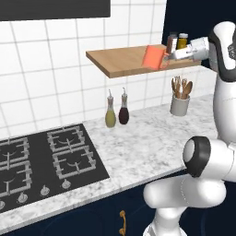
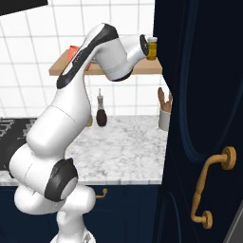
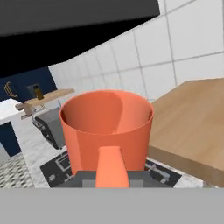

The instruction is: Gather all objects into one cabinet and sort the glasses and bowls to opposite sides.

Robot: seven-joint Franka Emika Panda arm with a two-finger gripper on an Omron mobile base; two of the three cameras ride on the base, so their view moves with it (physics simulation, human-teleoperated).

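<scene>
Fingers are pinching the handle of the orange mug, jaws narrow, handle sticking up between them in hand view. Gripper is holding the mug roughly upright, tilted a little, just in front of the wooden shelf near its right part; can't tell if it's touching the board. Mug is looking empty inside. Behind the gripper, two jars are standing at the shelf's right end. Under the shelf, two bottles & a utensil pot are sitting on the marble counter, stove to the left. Navy cabinet door w/ brass handle is standing at the right in right base view.
</scene>
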